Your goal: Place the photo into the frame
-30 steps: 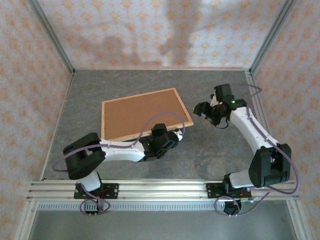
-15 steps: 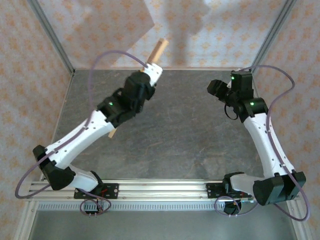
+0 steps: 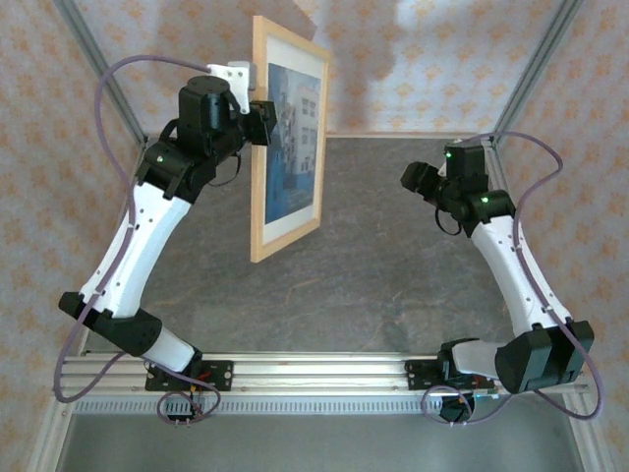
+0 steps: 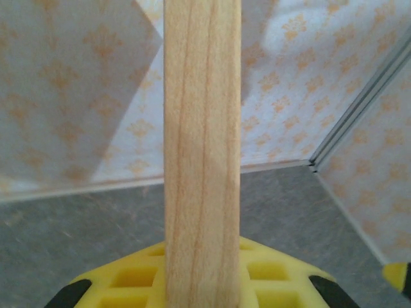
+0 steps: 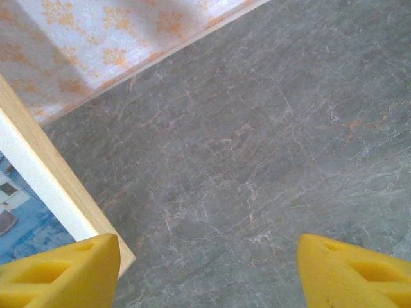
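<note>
Looking from the near edge, I see the two arms rise from their rail [image 3: 324,369] at six o'clock, with the grey, veined counter [image 3: 393,285] stretching away behind it. The right arm leans out toward two o'clock. Its right pincer [image 3: 411,177] hangs above bare counter, its yellow fingers [image 5: 58,269] spread wide with nothing between them.

Farther back, toward eleven o'clock, the left arm reaches high. The left pincer [image 3: 257,120] is pressed together on one long wooden side of the frame [image 3: 259,197], pinching that strip about a third of the way down from its top. From the left wrist, the pale wood grain [image 4: 202,128] runs straight up between the yellow pads [image 4: 270,276].

The frame stands on end, raised above the counter, its glazed face turned toward three o'clock and the right arm. The photo [image 3: 295,128] sits inside it: a pale building on blue, bordered by a white mat [image 3: 290,228]. From the right wrist, a frame corner [image 5: 70,189] and a slice of blue print [image 5: 26,224] show at nine o'clock.

Beyond, at twelve o'clock, stands the patterned back wall [image 3: 442,59].
</note>
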Controlling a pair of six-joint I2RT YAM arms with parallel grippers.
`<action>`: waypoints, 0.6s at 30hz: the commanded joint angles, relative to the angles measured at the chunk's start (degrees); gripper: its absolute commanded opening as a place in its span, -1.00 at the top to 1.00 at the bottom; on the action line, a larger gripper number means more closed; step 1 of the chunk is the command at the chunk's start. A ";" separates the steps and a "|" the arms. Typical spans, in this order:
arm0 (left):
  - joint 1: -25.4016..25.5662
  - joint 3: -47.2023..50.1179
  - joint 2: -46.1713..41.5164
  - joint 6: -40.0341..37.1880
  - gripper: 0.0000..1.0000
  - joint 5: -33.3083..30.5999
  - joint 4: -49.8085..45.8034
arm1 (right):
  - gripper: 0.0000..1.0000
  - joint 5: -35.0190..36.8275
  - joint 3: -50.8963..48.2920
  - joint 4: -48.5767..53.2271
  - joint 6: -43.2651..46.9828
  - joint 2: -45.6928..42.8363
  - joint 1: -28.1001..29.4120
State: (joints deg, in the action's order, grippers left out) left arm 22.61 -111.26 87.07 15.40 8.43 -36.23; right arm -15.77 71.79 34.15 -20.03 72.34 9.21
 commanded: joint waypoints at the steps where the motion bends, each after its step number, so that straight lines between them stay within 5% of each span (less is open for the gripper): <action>1: -3.59 1.13 -1.89 14.82 1.00 10.23 15.32 | -0.44 -0.79 -1.21 -1.29 0.98 0.45 0.01; 18: -12.25 45.87 -14.13 49.00 1.00 -4.39 55.57 | -0.48 -1.92 -4.96 -0.57 1.66 3.11 4.31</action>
State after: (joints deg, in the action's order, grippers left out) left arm 10.85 -67.05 77.95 54.52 9.43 -2.46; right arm -18.02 67.96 33.74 -19.25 75.05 12.51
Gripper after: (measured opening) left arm 0.183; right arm 0.739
